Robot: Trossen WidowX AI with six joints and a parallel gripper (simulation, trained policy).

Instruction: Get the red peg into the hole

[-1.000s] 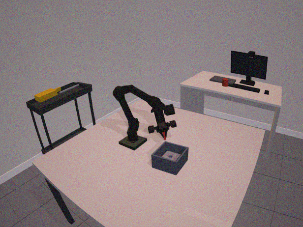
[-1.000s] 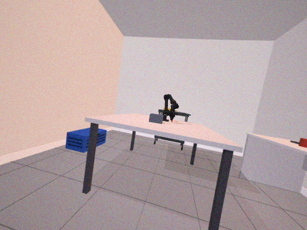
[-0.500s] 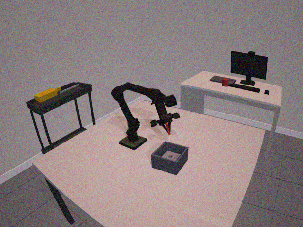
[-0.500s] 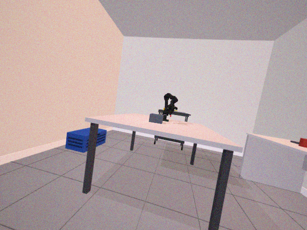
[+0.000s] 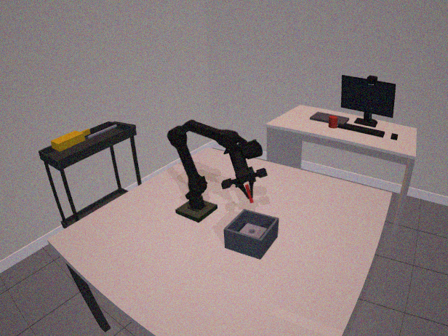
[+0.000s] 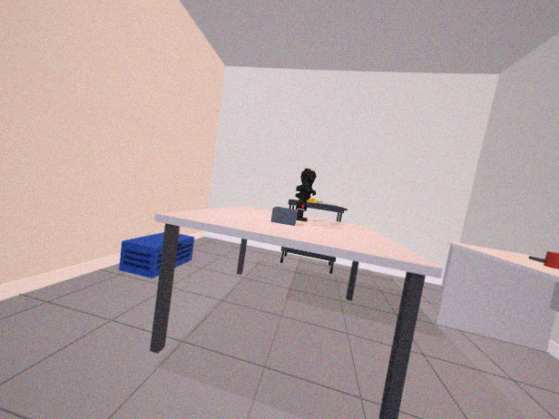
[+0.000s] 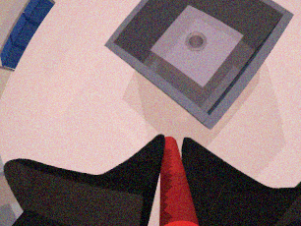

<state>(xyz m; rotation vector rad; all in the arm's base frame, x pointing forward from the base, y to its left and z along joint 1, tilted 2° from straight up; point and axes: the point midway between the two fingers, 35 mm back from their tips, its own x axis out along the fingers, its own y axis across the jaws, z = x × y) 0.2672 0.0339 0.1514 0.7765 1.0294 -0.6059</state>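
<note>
Above the pale pink bench (image 5: 309,262) (image 6: 254,223) (image 7: 59,113), the black claw (image 5: 250,194) (image 6: 302,208) (image 7: 172,141) grips the slim red peg (image 5: 249,193) (image 6: 303,207) (image 7: 177,187), tilted. The open grey box (image 5: 241,245) (image 6: 284,216) (image 7: 162,81) stands near, its pale bottom plate (image 5: 248,228) (image 7: 172,51) showing a round hole (image 5: 252,230) (image 7: 196,41).

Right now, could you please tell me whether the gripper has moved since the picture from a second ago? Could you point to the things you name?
Yes: in the top view, the gripper (image 5: 249,198) (image 7: 172,141) is higher, farther above the open box (image 5: 243,249) (image 7: 158,84).
</note>
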